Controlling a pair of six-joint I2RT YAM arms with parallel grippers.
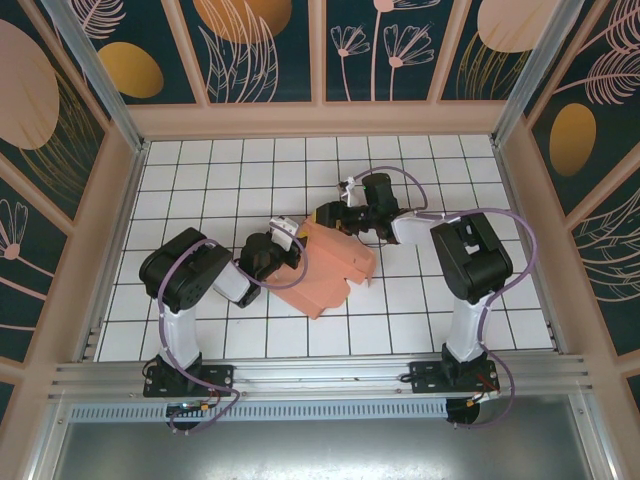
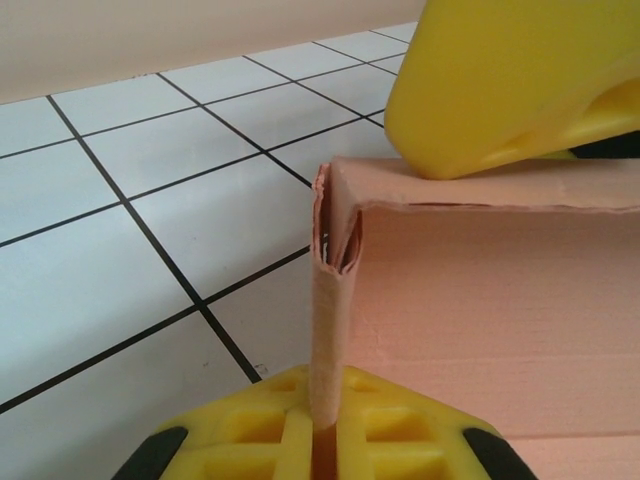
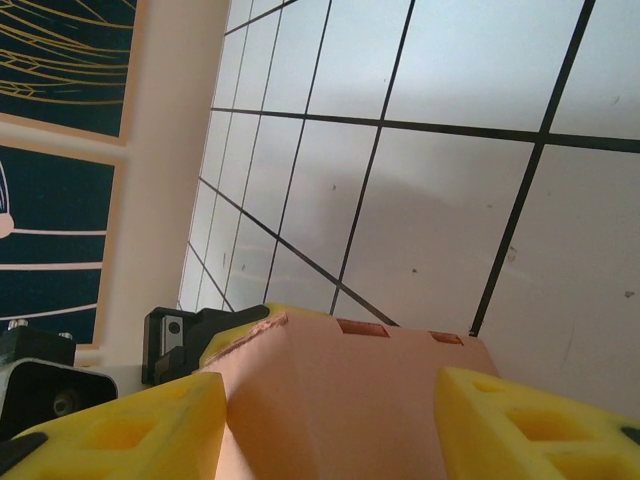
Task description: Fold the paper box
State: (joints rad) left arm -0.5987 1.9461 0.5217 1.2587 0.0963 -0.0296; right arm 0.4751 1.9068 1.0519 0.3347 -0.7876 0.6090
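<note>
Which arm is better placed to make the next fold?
Likely left: the left end effector pinches the paper box at an upright folded wall; the right end effector just straddles the far end.

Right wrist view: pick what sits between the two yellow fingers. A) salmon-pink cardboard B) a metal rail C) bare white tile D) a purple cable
A: the paper box fills the gap in the right gripper, its pink panel running from one yellow finger to the other.
</note>
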